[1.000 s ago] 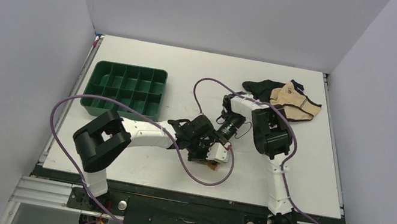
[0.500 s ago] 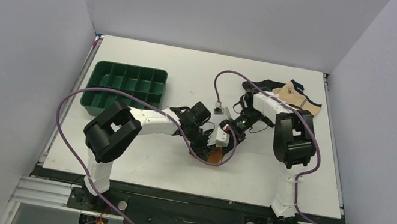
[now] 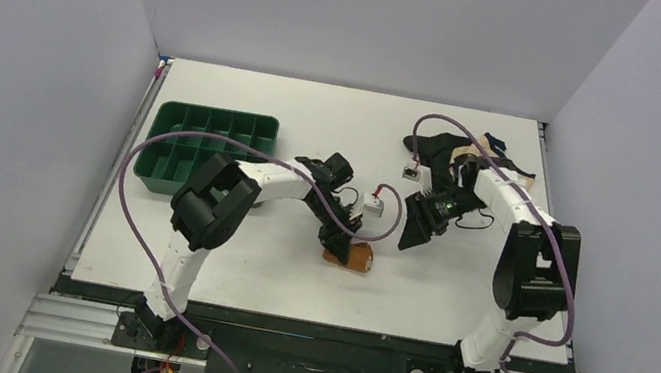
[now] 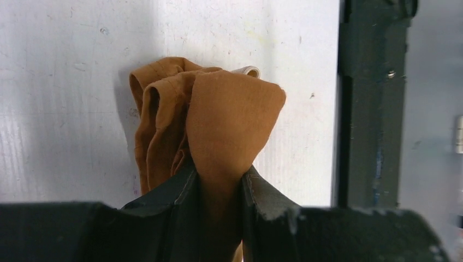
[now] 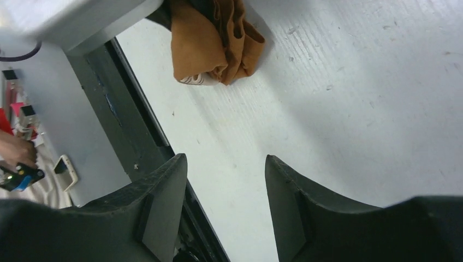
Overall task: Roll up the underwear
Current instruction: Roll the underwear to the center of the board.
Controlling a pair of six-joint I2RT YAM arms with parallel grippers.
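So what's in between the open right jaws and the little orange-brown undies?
Only bare white table. The right wrist view shows nothing lying between the right jaws and the bunched rust-brown fabric underwear.

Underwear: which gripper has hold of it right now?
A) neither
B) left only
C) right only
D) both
B: in the left wrist view the left gripper is pinched on a fold of the underwear, while the right gripper stands open and empty, apart from it.

Top camera looks down from behind; both close wrist cameras share the underwear (image 4: pixel 218 120)
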